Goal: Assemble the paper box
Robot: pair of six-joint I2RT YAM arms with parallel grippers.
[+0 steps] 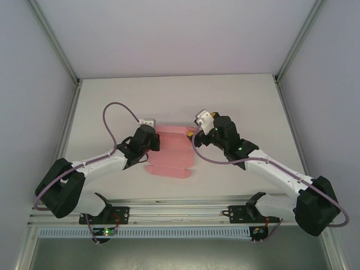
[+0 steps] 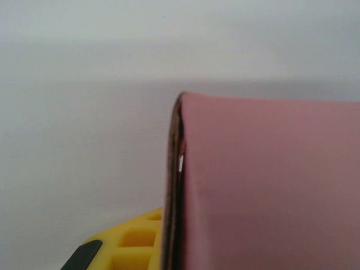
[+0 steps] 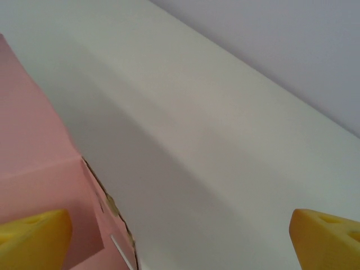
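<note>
paper box [image 1: 171,153] looks light, floppy and easy to crease, so I'd pinch it by a folded edge: left claw [image 1: 153,142] is clamped on the edge nearest it, right claw [image 1: 194,133] gapes wide open just beside the opposite corner

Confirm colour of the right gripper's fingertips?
Yellow. The fingertips of the right gripper show best in the right wrist view, spread wide apart.
</note>
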